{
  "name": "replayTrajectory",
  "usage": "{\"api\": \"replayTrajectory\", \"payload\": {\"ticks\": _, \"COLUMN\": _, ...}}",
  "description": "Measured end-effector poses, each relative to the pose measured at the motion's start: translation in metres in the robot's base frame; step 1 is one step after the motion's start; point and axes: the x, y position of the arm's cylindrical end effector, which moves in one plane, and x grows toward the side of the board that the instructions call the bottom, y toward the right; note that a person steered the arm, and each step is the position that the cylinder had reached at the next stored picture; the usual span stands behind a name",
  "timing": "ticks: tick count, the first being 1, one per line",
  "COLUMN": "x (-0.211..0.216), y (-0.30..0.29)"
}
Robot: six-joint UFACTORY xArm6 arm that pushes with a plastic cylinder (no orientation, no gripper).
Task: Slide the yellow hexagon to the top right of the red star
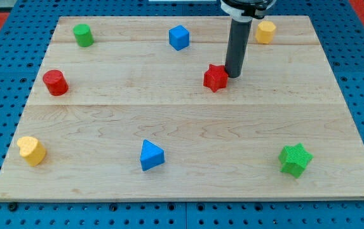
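Note:
The yellow hexagon (pixel 265 31) lies near the view's top right, close to the board's top edge. The red star (pixel 215 77) lies right of the board's middle, in the upper half. My rod comes down from the view's top, and my tip (pixel 233 76) rests on the board just right of the red star, touching or almost touching it. The yellow hexagon is up and to the right of my tip, a short way off.
The wooden board (pixel 188 127) also holds a blue cube (pixel 178 37), a green cylinder (pixel 83 35), a red cylinder (pixel 55 83), a yellow heart (pixel 32 150), a blue triangle (pixel 150 155) and a green star (pixel 295 159).

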Motion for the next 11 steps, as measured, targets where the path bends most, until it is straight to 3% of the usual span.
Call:
{"api": "replayTrajectory", "payload": {"ticks": 5, "x": -0.028, "y": 0.067}}
{"api": "replayTrajectory", "payload": {"ticks": 7, "x": 0.035, "y": 0.023}}
{"api": "replayTrajectory", "payload": {"ticks": 8, "x": 0.020, "y": 0.013}}
{"api": "replayTrajectory", "payload": {"ticks": 9, "x": -0.037, "y": 0.101}}
{"api": "replayTrajectory", "payload": {"ticks": 10, "x": -0.106, "y": 0.126}}
{"api": "replayTrajectory", "payload": {"ticks": 11, "x": -0.120, "y": 0.124}}
